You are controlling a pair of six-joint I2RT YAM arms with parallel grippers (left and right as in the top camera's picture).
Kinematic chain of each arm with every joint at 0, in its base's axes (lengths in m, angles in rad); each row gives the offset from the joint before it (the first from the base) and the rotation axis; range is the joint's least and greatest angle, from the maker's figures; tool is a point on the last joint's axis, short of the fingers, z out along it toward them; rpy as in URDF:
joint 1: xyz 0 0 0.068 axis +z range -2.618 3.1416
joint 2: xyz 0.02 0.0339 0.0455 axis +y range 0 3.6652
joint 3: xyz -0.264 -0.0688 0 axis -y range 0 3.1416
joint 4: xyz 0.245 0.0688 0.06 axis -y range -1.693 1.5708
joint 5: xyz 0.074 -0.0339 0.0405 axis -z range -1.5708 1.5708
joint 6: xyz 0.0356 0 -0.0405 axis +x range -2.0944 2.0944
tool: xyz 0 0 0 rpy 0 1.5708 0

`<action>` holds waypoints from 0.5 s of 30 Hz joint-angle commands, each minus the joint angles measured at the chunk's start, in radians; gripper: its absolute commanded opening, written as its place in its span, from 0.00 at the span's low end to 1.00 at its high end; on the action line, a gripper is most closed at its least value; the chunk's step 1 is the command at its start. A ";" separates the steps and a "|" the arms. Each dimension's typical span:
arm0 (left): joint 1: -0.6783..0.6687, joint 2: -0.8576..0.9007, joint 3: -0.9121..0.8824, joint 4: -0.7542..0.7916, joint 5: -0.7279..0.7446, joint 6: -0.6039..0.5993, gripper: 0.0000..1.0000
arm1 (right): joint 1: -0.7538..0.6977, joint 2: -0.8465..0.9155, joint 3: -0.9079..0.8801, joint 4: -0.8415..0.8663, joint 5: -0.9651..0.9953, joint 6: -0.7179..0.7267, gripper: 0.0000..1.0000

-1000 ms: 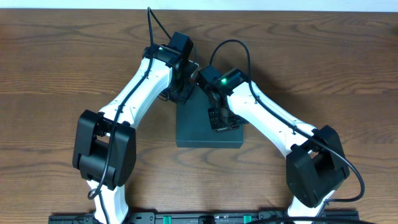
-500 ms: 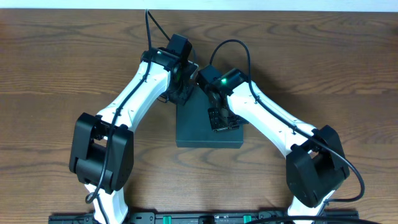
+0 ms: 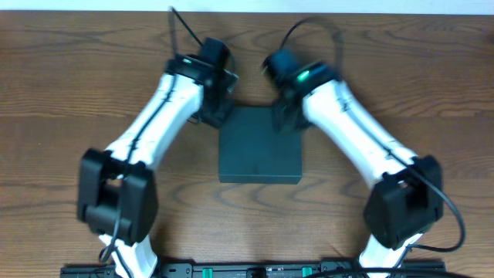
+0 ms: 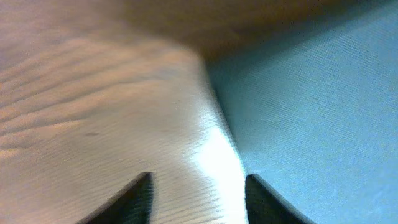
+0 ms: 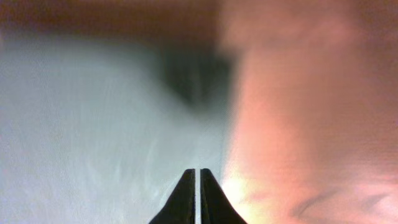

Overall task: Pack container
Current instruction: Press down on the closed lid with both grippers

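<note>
At the centre of the table (image 3: 69,69) sits the container (image 3: 259,147), a dark teal-black square. From overhead its top shows as one flat, plain face, its edges square to the table's. The left arm (image 3: 154,127) rises from 7 o'clock and reaches in to the container's 11 o'clock corner, where its black wrist covers that corner from above. The right arm (image 3: 355,131) comes from 5 o'clock to the 1 o'clock corner, its wrist over the far edge there. Seen from the left wrist, the left gripper (image 4: 199,183) is partly open, its two dark fingertips (image 4: 140,196) well apart with nothing between them. They hang well above the table, and the container's side edge runs from 12 o'clock down toward the 5 o'clock fingertip, with teal surface filling the 3 o'clock side of the view. Whether that fingertip touches the container I cannot tell. Seen from the right wrist, the right gripper (image 5: 196,177) has its jaws brought together, only a hairline between the tips, holding nothing. It points along the container's edge, with grey-teal surface at 9 o'clock and wood at 3 o'clock. That view is blurred, and a dark smudge near 12 o'clock cannot be made out. A black cable (image 3: 185,27) loops up from each wrist toward 12 o'clock.
</note>
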 commanded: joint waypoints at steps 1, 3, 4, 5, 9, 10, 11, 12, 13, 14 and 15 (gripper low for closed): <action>0.106 -0.122 0.069 -0.003 -0.061 -0.002 0.76 | -0.132 -0.043 0.131 0.012 0.054 -0.071 0.22; 0.175 -0.159 0.074 0.014 -0.095 -0.002 0.98 | -0.212 -0.043 0.185 0.057 0.048 -0.139 0.44; 0.218 -0.172 0.074 0.028 -0.101 -0.002 0.98 | -0.254 -0.043 0.204 0.091 0.042 -0.188 0.57; 0.254 -0.180 0.074 0.040 -0.101 -0.002 0.98 | -0.297 -0.043 0.219 0.124 0.030 -0.237 0.67; 0.391 -0.182 0.073 0.084 -0.101 -0.002 0.98 | -0.434 -0.043 0.229 0.198 -0.001 -0.371 0.92; 0.420 -0.182 0.073 0.085 -0.101 -0.002 0.98 | -0.468 -0.043 0.228 0.203 0.002 -0.373 0.98; 0.443 -0.182 0.073 0.081 -0.101 -0.002 0.98 | -0.501 -0.043 0.228 0.201 0.006 -0.369 0.99; 0.465 -0.184 0.072 0.076 -0.101 -0.003 0.99 | -0.527 -0.043 0.228 0.197 0.006 -0.354 0.99; 0.483 -0.188 0.070 0.066 -0.100 -0.003 0.99 | -0.561 -0.046 0.228 0.188 0.006 -0.329 0.96; 0.496 -0.194 0.069 0.054 -0.100 -0.007 0.99 | -0.583 -0.048 0.228 0.177 0.006 -0.313 0.95; 0.507 -0.207 0.064 0.040 -0.100 -0.022 0.98 | -0.606 -0.051 0.228 0.161 0.006 -0.293 0.93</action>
